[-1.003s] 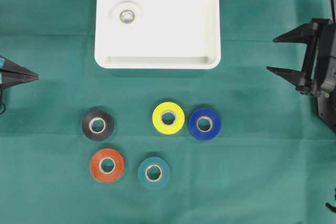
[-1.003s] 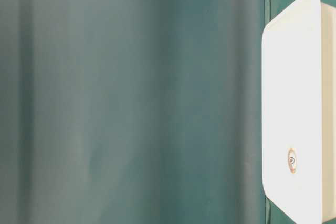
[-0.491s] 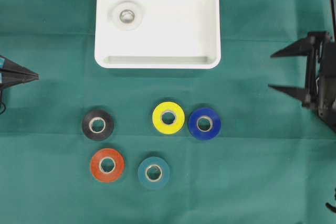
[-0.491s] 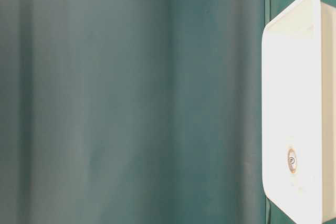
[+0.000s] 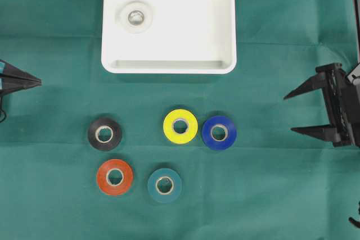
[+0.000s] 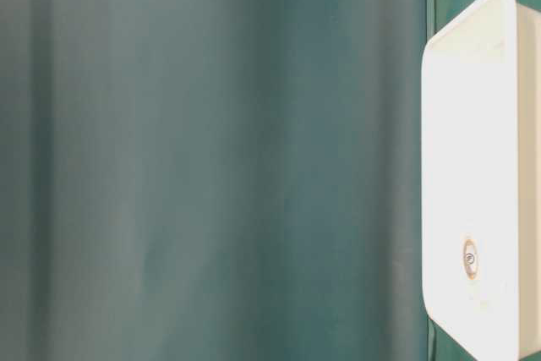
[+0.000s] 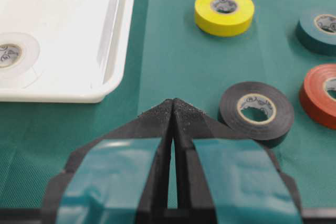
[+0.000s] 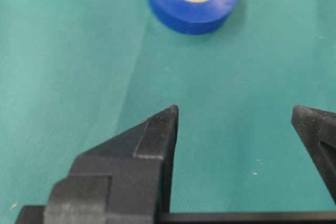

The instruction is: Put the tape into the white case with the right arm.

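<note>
1. My right gripper [image 5: 291, 113] is spread wide and empty, lined up with the blue tape [image 5: 219, 132] since that's the nearest roll.
2. White case [image 5: 225, 26] sits far, one white roll already inside.
3. Left gripper [image 7: 173, 109] is pinched closed, parked clear.

Even, bright overhead light leaves soft shadows, the white case [image 6: 473, 166] glares washed-out in the blurred table-level view, and the right pincer [image 8: 236, 129] looms unfocused.
</note>
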Controlling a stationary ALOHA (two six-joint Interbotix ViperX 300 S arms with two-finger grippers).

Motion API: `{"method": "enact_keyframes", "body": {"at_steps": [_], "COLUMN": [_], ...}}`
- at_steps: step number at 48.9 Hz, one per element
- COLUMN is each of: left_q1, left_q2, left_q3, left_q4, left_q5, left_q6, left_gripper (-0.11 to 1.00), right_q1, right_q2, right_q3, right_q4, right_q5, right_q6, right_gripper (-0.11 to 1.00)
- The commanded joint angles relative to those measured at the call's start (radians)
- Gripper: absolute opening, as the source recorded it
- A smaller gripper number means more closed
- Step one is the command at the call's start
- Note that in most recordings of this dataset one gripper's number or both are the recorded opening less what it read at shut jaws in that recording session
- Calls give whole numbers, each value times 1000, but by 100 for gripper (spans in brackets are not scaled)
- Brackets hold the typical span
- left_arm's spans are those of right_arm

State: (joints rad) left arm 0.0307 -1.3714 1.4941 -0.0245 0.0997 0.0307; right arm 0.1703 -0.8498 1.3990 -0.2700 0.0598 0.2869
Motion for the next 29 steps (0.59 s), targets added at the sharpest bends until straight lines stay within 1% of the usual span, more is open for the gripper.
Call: {"method": "enact_keyframes", "body": {"at_steps": [1, 11, 18, 29], "left_q1": [3, 3, 3, 3], "left_q2": [8, 8, 8, 8], "left_q3": [-11, -11, -11, -11], "left_q4": [0, 0, 0, 0], "left_q5": [-9, -9, -9, -9], "left_q6": [-2, -2, -2, -2], "left_gripper": [0, 0, 0, 0], "right_q1": [14, 14, 14, 18], "right_q2": [25, 81, 160, 330], "right_q3": [-25, -46, -80, -173], "right_q4": [-8, -8, -14, -61], "right_q5": [-12, -38, -86, -133], "right_q6": [0, 0, -6, -6], "right_gripper": [62, 62, 62, 62]}}
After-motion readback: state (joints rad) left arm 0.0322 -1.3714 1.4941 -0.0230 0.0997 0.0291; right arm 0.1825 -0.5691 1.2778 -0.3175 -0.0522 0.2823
